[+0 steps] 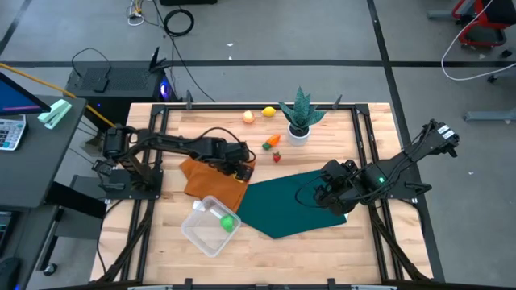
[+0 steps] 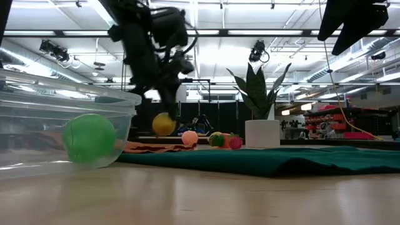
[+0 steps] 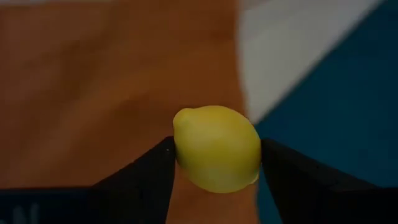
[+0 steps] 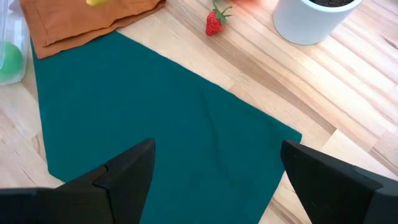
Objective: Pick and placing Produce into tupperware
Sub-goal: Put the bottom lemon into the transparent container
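Note:
My left gripper [image 1: 244,167] hangs over the orange cloth [image 1: 214,189], shut on a yellow toy lemon [image 3: 216,148]. The lemon also shows in the low view [image 2: 164,124]. The clear tupperware [image 1: 201,229] stands on the table near the front, left of the green cloth, with a green ball [image 1: 228,223] resting on its floor. A peach-orange fruit [image 1: 248,117], a second yellow fruit [image 1: 268,113], an orange carrot [image 1: 272,142] and a red strawberry [image 1: 276,157] lie on the wood. My right gripper [image 1: 326,193] is open and empty above the green cloth [image 4: 155,112]. My left gripper pinches the lemon between its two fingers, one on each side of it [image 3: 181,149]. The fingers come from above and point down. The lemon hangs at the fingertips, lifted clear above the orange cloth [image 2: 150,147].
A spiky green plant in a white pot [image 1: 300,121] stands at the far middle, close to the loose fruits. The green cloth [image 1: 298,201] covers the table's middle right. Black frame rails run along the table's left and right edges.

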Robot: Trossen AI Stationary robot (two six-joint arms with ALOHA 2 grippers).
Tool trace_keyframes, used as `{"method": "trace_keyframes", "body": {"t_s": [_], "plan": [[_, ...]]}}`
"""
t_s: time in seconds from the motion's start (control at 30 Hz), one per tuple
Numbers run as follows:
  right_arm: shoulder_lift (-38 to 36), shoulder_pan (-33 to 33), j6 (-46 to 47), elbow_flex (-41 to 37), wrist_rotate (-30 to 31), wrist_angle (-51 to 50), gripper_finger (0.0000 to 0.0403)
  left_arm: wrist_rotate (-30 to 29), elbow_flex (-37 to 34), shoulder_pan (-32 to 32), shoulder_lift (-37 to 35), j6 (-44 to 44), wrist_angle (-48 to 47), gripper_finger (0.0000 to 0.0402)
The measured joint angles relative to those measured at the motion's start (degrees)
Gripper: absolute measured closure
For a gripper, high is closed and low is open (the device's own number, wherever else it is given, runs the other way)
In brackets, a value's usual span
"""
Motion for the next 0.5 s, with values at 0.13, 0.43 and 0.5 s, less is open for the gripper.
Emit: {"method": "trace_keyframes", "body": {"t_s": [0.13,0.43,0.5], "plan": [[0.0,0.0,0.0,0.0,0.0,0.0,0.009,2.5,5.0,0.0,0.0,4.1,-0.5,0.0178],[0.0,0.0,0.0,0.0,0.0,-0.3,0.009,7.4,18.6,-1.0,0.0,15.6,-15.0,0.0176],[0.0,0.0,0.0,0.0,0.0,-0.3,0.009,7.5,21.7,-1.7,0.0,17.4,-20.4,0.0179]]}}
